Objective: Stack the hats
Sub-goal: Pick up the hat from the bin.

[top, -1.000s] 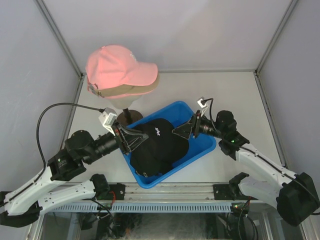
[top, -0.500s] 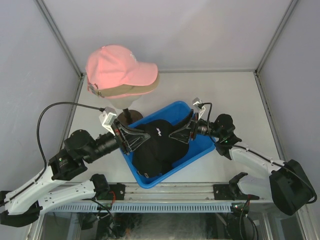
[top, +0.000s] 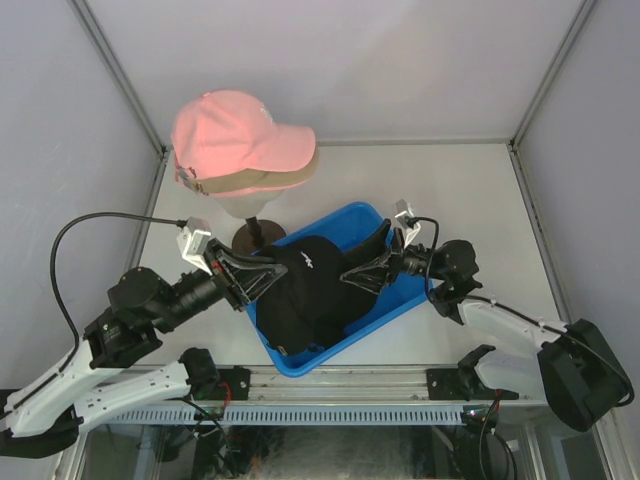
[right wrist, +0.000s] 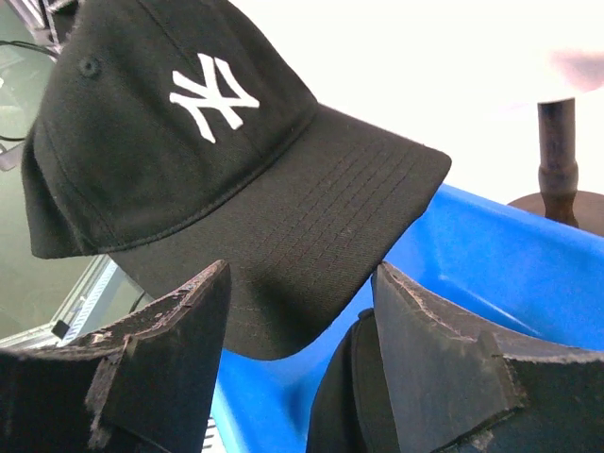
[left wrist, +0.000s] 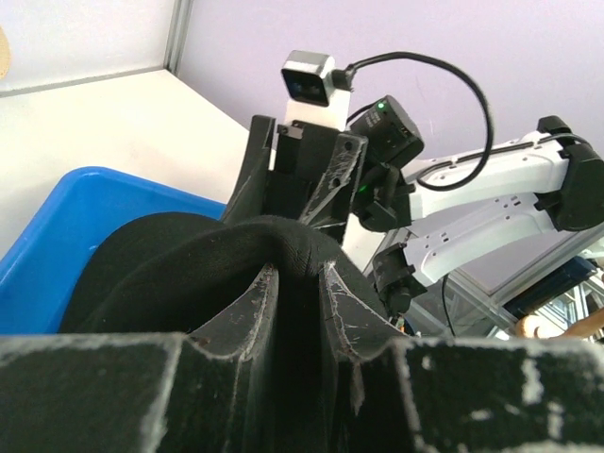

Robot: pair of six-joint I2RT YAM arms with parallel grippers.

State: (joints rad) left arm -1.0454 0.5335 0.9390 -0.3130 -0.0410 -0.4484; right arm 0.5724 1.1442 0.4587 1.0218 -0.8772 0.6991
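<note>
At the far left corner of the worktop (top: 450,190), the pink cap (top: 235,130) sits on top of the tan cap (top: 262,182), both on the mannequin head (top: 250,208). That pile hasn't shifted.

Nearer me, the left gripper (left wrist: 297,274) is pinched tight on a fold of fabric at the back of the black NY cap (top: 310,285). Over the last second that arm has barely moved and has kept hold of the cap. The cap still hangs above the blue bin (top: 330,218) near the middle of the front edge, brim pointing right. What looks like another black cap (top: 288,335) lies in the bin underneath.

To the right, the right gripper (top: 362,256) has come in from the bin's right rim and now sits just at the NY cap's brim. Its fingers are spread either side of the brim's edge and, as far as I can see, not yet pressing on it.

I'd judge this as the lift-out. One claw has the back, and the other is lining up to take the brim so the cap can be carried over and set on the pink one.
</note>
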